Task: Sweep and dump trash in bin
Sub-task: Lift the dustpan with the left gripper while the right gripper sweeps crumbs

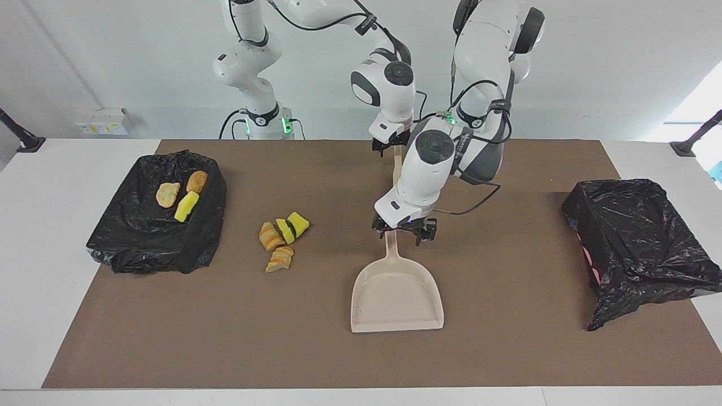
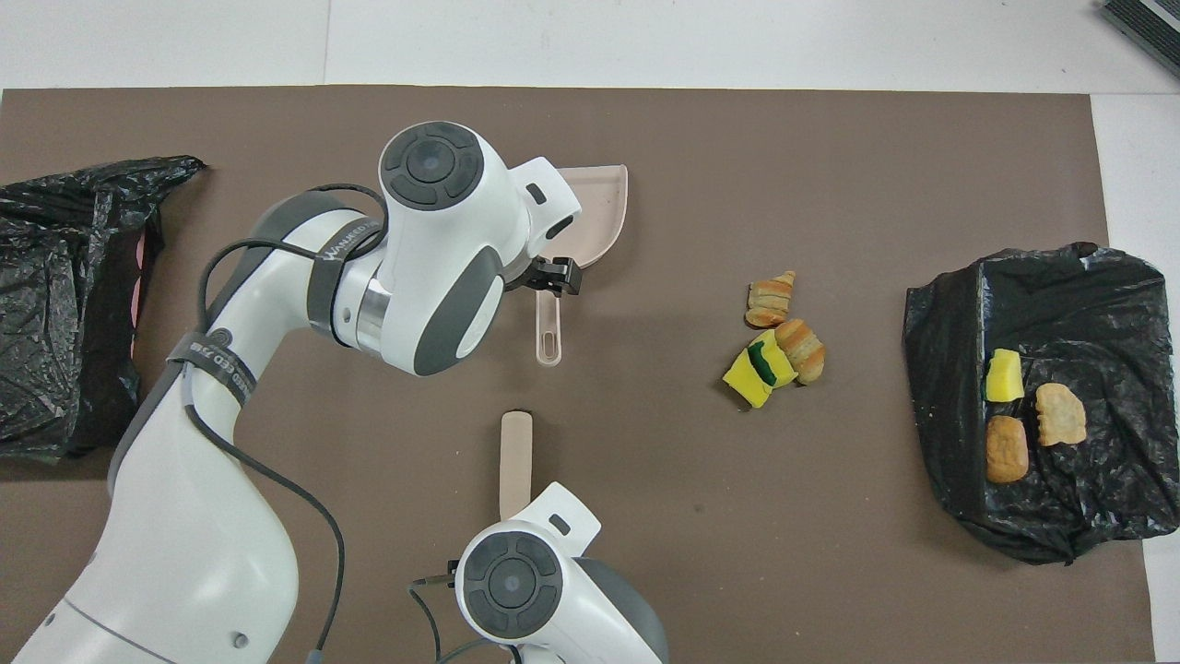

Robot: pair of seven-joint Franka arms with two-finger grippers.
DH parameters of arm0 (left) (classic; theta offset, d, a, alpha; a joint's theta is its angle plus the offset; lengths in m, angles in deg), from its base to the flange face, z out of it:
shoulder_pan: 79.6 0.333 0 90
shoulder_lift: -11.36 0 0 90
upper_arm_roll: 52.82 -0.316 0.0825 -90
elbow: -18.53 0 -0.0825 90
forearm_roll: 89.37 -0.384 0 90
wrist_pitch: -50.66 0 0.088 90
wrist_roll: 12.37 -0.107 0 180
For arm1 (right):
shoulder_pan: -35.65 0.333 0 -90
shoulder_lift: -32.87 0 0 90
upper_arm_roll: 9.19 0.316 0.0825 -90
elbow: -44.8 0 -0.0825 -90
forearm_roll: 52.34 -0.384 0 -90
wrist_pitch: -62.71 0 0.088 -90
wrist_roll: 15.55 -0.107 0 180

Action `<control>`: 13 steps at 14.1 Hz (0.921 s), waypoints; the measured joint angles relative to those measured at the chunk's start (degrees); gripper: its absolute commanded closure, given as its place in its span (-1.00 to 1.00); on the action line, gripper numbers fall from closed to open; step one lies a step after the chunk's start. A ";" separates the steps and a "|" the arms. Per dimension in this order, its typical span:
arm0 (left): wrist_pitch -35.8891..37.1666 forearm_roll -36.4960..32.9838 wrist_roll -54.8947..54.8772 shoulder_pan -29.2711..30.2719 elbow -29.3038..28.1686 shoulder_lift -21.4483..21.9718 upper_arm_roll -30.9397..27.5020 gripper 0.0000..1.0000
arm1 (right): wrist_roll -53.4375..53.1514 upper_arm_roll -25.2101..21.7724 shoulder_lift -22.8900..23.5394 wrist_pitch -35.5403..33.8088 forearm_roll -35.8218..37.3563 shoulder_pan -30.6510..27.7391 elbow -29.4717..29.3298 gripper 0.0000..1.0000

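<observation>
We are at the tool pick-up step, by our reading: nothing is being swept yet. Our left gripper [image 1: 404,232] is hanging low over the handle of the dustpan [image 1: 396,293], its fingers spread wide and holding nothing; whether they are already straddling the handle or sitting just above it we cannot tell. Our right gripper [image 1: 389,144] is poised over the handle end of the brush [image 2: 515,452], which is lying on the mat [image 1: 507,349] nearer to the robots than the dustpan, roughly in line with its handle; these fingers are open too and gripping nothing. The next move is calling for each gripper to settle down around its handle and close before lifting. The trash is lying in two groups: four scraps [image 1: 284,241] are sitting loose on the mat toward the right arm's end, well apart from the dustpan, while three more scraps [image 1: 180,194] are resting on the black bag [image 1: 141,237] at that same end of the table. A second black bag [image 1: 637,248] is sitting at the left arm's end. Nothing is standing between the dustpan and the loose scraps, but the two arms are working close together over the two handles, so we are judging a brush between them the main risk.
</observation>
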 measured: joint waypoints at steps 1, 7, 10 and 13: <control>-0.15 0.00 0.95 -0.51 0.00 -0.47 0.03 -1.00 | 0.00 0.00 0.00 0.04 0.00 0.04 0.05 -0.67; 1.20 0.14 5.21 -0.93 -1.22 -0.87 -0.24 -0.59 | -0.01 -0.01 0.02 0.14 0.00 0.26 0.65 1.00; 1.98 1.97 7.69 -0.94 -1.95 -0.87 -0.17 0.03 | -0.01 -0.06 0.10 0.15 -0.02 0.26 0.67 1.00; 2.23 2.24 8.02 -0.94 -1.88 -0.84 -0.23 0.82 | -0.01 -0.13 0.10 -0.19 0.01 0.26 0.59 1.00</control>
